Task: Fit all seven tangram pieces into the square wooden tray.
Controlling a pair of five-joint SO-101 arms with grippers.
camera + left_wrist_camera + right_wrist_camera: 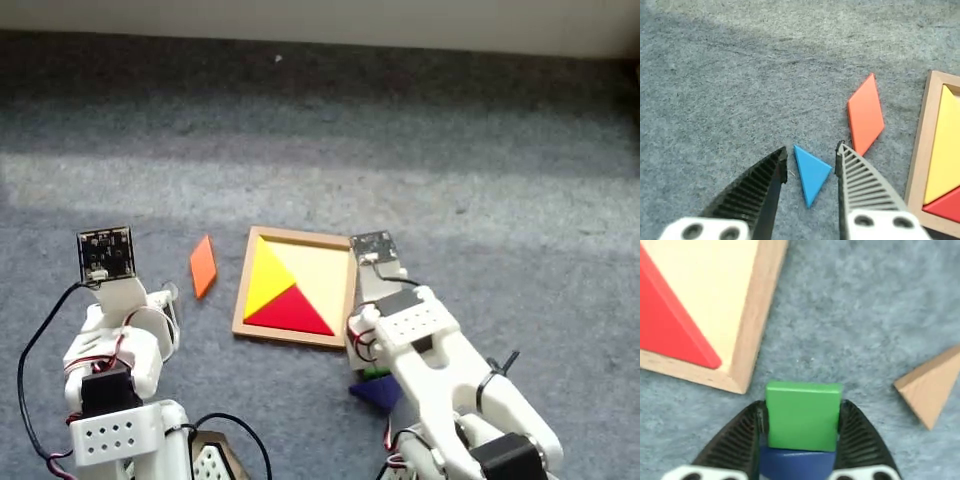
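Observation:
The square wooden tray [241, 301] lies on the grey carpet between the arms, holding a yellow triangle [262, 276] and a red triangle [290, 308]; the rest of its floor is bare. My right gripper [802, 420] sits just off the tray's corner [742, 377], shut on a green square piece [803, 415] with a dark blue piece [796, 464] beneath it. A light blue triangle [811, 172] lies on the carpet between the fingers of my open left gripper [810, 160], untouched. Beside it lies an orange parallelogram [865, 114], also seen as the orange parallelogram [203, 266] left of the tray.
A plain wooden triangle [930, 389] rests on the carpet near the right gripper. A dark blue piece [378, 392] shows under the right arm [440, 370]. Open carpet stretches beyond the tray toward the far wall.

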